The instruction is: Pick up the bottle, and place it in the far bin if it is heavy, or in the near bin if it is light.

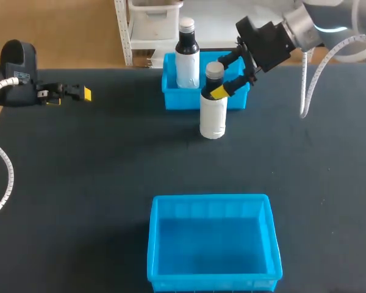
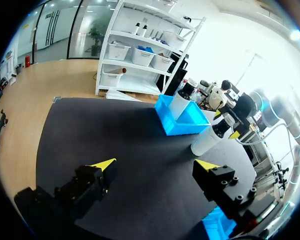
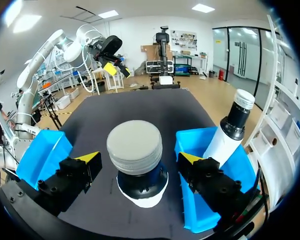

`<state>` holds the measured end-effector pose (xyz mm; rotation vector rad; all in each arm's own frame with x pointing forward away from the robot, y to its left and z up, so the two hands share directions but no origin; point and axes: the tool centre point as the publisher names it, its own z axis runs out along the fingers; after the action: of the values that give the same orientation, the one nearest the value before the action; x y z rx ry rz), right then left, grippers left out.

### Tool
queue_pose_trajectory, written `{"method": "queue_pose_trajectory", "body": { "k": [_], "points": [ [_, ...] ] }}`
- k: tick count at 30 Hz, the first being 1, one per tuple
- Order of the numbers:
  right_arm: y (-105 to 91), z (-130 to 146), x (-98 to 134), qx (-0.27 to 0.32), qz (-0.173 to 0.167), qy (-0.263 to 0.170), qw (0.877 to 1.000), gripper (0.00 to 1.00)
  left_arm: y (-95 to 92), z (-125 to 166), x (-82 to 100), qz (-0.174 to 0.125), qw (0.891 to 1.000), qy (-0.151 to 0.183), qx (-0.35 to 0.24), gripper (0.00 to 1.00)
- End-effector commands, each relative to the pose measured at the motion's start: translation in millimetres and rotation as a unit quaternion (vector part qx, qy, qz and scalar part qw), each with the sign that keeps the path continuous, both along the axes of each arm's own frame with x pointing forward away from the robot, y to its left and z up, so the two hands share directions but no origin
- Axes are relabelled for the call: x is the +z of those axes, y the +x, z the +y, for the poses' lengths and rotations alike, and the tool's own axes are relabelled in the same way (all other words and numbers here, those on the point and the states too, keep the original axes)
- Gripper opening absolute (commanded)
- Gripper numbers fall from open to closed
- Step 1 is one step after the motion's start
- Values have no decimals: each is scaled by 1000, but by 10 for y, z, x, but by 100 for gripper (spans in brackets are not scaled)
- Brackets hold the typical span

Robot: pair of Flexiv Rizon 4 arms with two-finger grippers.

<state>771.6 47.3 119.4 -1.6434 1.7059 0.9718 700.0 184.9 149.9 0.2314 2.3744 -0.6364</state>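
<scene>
Near bin (image 1: pixel 211 198): nothing in it, closest edge of the worktop (image 1: pixel 97 177).

Bottle (image 1: pixel 212 113): white body, dark neck, grey cap. Stands upright on the worktop just in front of the far bin, well apart from the near bin.

Right tool (image 1: pixel 220 77): fingers spread, straddling the bottle's neck. Right wrist view shows a gap between cap and each yellow tip, so no grip yet.

Left tool (image 1: pixel 73 93): off at the left, fingers spread, holding nothing.

Far bin (image 1: pixel 171 97): already holds a second bottle (image 1: pixel 187 61), upright in its left part.

Step in hand, as I judge it: the grasp, prior to lifting. Next move calls for pressing the fingers onto the neck, then a straight lift to gauge weight. Bin choice cannot be settled until then.
</scene>
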Motion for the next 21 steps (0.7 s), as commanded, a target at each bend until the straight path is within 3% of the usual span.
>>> {"method": "queue_pose_trajectory", "body": {
  "k": [1,5,8,12,17,21],
  "points": [
    [34,28,-18,3,2,1,1000,100,0,0,0,0,1000,0,0,100],
    [37,40,-27,4,3,1,1000,100,0,0,0,0,1000,0,0,100],
    [38,44,-28,4,3,1,1000,75,0,0,0,0,1000,0,0,100],
    [38,47,-29,3,3,2,1000,50,0,0,0,0,1000,0,0,100],
    [34,44,-29,2,4,2,1000,43,0,0,0,0,1000,0,0,100],
    [14,23,-20,-1,4,3,1000,4,0,0,0,0,1000,0,0,100]
  ]
}}
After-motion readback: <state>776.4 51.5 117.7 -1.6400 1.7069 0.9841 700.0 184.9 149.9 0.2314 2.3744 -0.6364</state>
